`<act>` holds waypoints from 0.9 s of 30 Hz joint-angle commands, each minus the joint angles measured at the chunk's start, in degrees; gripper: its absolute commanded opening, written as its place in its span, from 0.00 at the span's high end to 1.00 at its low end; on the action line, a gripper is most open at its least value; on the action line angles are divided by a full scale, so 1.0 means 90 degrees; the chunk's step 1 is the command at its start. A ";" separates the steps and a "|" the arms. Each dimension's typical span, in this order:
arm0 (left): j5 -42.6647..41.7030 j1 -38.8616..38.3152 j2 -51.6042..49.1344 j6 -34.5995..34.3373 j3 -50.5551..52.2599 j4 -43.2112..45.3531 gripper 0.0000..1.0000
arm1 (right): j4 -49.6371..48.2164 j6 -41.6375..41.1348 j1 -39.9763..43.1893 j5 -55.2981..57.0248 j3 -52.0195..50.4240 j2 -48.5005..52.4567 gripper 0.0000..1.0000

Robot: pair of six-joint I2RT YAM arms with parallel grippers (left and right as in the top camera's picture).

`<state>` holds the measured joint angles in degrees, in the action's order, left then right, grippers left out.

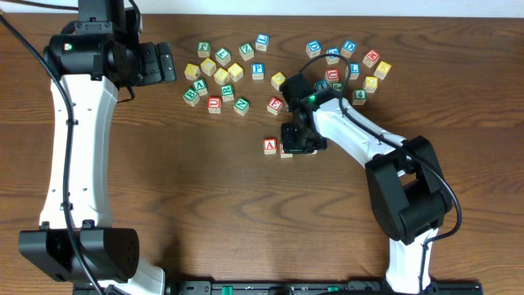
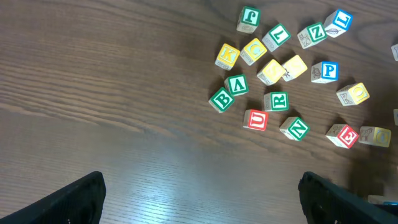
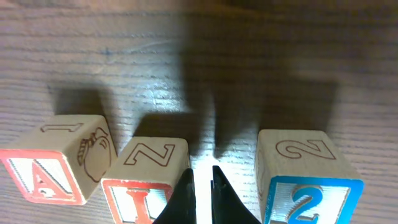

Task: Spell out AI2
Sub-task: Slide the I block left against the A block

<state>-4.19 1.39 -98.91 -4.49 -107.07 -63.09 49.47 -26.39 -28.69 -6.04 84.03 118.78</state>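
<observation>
1. Wooden cube with a red letter A [image 3: 56, 158], wooden cube with a red letter I [image 3: 146, 174] and wooden cube with a blue numeral 2 [image 3: 308, 174] stand in one row on the dark wood-grain bench [image 3: 186, 50]. They are in reading order and well apart from the loose stock.
2. Note the spacing. A and I sit just beside each other, but a clear gap separates I from 2.
3. The right jaws are pressed almost together and pinch nothing. They hang low in that gap. Judge this a release or nudge posture, since narrow jaws fit between cubes without disturbing either.
4. The left jaws are spread wide and empty, away from the row, probably to keep the working area free.
5. Use the right wrist view to check gap and alignment. The overhead view hides the 2 cube and part of the I cube beneath the right arm [image 1: 348, 131], so only the A shows plainly.
6. Use the left wrist view to read the scattered spare letter cubes [image 2: 272, 71]. The row does not appear there.
7. Judge the word spelled. Only closing the I-to-2 gap may remain.
</observation>
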 commanded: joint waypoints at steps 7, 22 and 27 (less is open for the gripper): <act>0.0010 0.0015 -0.0019 -0.0056 0.0002 -0.0027 0.02 | -0.0199 0.0017 -0.0075 -0.0061 -0.0034 -0.0036 0.95; 0.0012 0.0017 -0.0019 -0.0053 0.0002 -0.0027 0.02 | -0.0289 0.0034 -0.0148 -0.0061 -0.0034 -0.0034 0.94; 0.0010 0.0015 -0.0019 -0.0056 0.0002 -0.0027 0.03 | -0.0291 0.0024 -0.0153 -0.0061 -0.0034 -0.0034 0.96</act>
<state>-4.19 1.39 -98.91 -4.49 -107.07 -63.09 46.94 -26.35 -29.45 -6.31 84.03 118.78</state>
